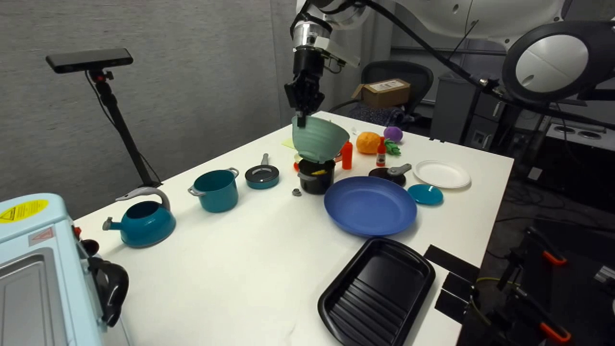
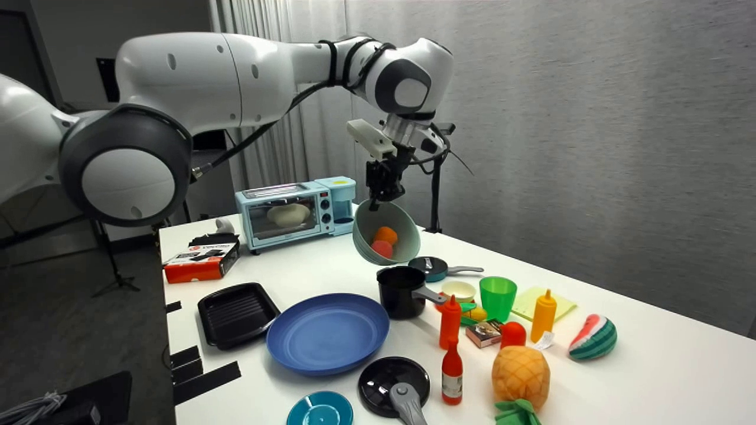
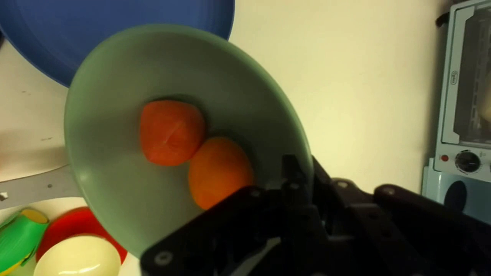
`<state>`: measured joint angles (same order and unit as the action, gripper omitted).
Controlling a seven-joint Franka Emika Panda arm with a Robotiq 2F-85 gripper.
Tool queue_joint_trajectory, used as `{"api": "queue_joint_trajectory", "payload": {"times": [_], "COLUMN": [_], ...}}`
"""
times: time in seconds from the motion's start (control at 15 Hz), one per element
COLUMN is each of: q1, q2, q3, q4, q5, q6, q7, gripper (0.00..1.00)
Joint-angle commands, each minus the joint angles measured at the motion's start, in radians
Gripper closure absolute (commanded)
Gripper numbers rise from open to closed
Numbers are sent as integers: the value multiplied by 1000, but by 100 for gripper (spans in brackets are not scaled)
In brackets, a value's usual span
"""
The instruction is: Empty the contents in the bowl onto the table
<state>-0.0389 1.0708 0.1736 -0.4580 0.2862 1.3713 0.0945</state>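
My gripper [image 3: 307, 168] is shut on the rim of the pale mint-green bowl [image 3: 126, 73]. One finger is inside the bowl and one outside. The gripper shows at the rim in both exterior views [image 1: 301, 120] [image 2: 374, 205]. The bowl [image 1: 319, 139] is tilted and held in the air above the small black pot. In an exterior view its mouth faces the camera [image 2: 361, 224]. The contents, an orange piece [image 3: 216, 174] and a red piece [image 3: 170, 132], lie touching inside the bowl. They also show as the orange piece [image 2: 386, 234] and the red piece [image 2: 383, 248]. The white table [image 1: 230, 278] is below.
The black pot [image 1: 317, 181] stands under the bowl, beside a large blue plate [image 1: 370, 204]. Teal pots, pans and a kettle [image 1: 146, 223] stand around. Bottles, a green cup [image 2: 498, 298] and toy foods lie beyond the pot. A light-blue oven [image 2: 289, 215] stands at the far end.
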Motion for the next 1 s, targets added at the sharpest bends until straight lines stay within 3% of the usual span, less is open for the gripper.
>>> {"api": "queue_joint_trajectory", "payload": {"times": [0.0,0.4,0.93], "q1": [-54,-98,-126], "q2": [62,104,169], "q3": [67,160,234], "q4": [42,43,55], "q5": [89,205,305], "q6": [-14,-6,-1], "q7": [-75,-180,-198], "gripper": [98,98,98]}}
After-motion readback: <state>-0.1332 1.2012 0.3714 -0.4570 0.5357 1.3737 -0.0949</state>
